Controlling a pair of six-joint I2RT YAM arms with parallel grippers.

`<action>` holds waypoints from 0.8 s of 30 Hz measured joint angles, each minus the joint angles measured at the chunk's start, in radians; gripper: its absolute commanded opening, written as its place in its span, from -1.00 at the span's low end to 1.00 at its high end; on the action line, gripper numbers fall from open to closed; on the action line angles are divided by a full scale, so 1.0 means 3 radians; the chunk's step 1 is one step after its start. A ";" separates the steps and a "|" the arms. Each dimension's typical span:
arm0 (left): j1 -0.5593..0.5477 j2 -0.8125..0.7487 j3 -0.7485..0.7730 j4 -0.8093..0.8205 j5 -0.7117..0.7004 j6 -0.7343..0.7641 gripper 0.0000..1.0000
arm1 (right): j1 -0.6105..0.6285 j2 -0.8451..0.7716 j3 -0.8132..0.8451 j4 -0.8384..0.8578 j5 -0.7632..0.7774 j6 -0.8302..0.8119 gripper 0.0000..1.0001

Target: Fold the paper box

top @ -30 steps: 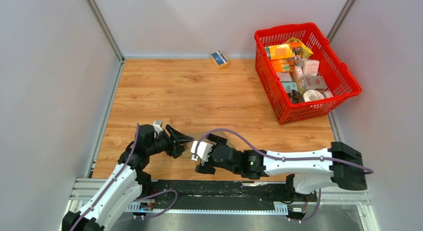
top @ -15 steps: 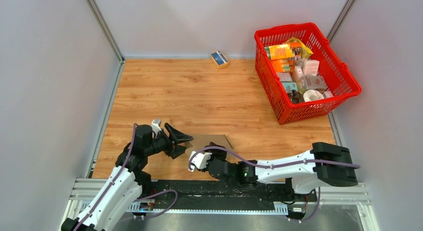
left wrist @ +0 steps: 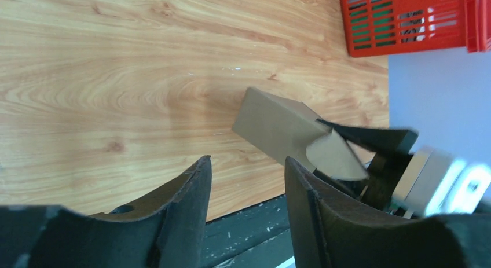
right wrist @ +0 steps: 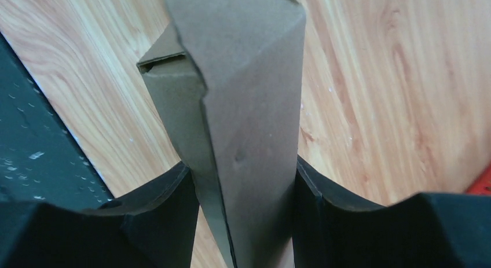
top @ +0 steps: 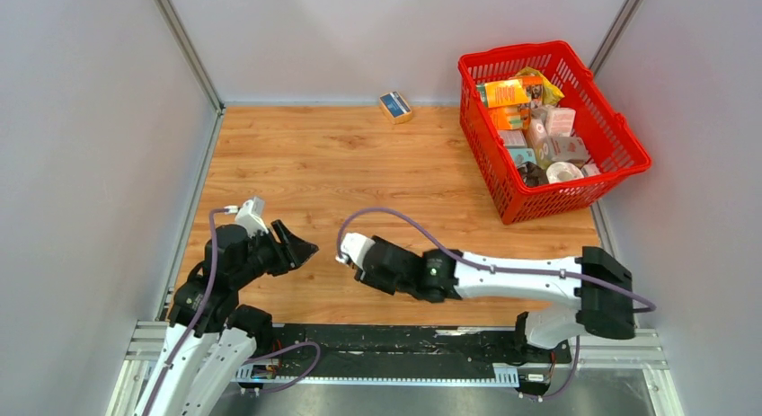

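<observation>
The paper box is plain brown cardboard, partly folded. In the right wrist view the paper box [right wrist: 249,100] stands on edge between my right gripper's fingers [right wrist: 156,216], which are shut on it well above the wooden table. In the left wrist view the box [left wrist: 278,129] hangs over the table near the front edge, with the right fingers [left wrist: 376,139] on its far end. In the top view the box is hidden under my right gripper [top: 352,259]. My left gripper [top: 301,248] is open and empty, apart from the box to its right; its tips [left wrist: 246,169] point toward it.
A red basket [top: 620,137] with several printed packages stands at the back right; its wall shows in the left wrist view [left wrist: 405,25]. A small blue-and-tan box [top: 395,105] lies at the back wall. The black rail [top: 404,340] runs along the near edge.
My left gripper has drawn back to the left, away from the box. My right gripper has shifted with the box, which lay flat in view and is now hidden under the wrist.
</observation>
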 measured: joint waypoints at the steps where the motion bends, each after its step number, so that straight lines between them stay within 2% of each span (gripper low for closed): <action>1: -0.0001 -0.0004 0.0000 -0.0006 0.0003 0.0060 0.12 | -0.0097 0.0121 0.0238 -0.0219 -0.0170 0.0060 0.02; 5: -0.0140 0.0027 -0.0128 0.0209 0.0036 0.0179 0.08 | -0.0439 0.0618 0.1013 -0.0860 -0.0762 0.0219 0.21; 7: -0.0378 0.0121 -0.0221 0.0350 -0.0042 0.0198 -0.05 | -0.0594 0.0841 0.1219 -0.1106 -0.1022 0.0247 0.30; 8: -0.0537 0.0201 -0.0256 0.0397 -0.0126 0.0211 -0.10 | -0.0646 0.0923 0.1263 -0.1174 -0.1110 0.0248 0.49; 10: -0.0764 0.0315 -0.0295 0.0474 -0.0296 0.0226 -0.14 | -0.0772 0.1108 0.1324 -0.1321 -0.1298 0.0264 0.60; 18: -0.0888 0.0031 -0.0618 0.0750 -0.0684 0.0257 0.19 | -0.0924 0.1116 0.1189 -0.1417 -0.1572 0.0319 0.96; 24: -0.0896 0.0689 -0.0612 0.1172 -0.0437 0.0506 0.32 | -0.0927 0.0785 0.0809 -0.1372 -0.1564 0.0337 0.97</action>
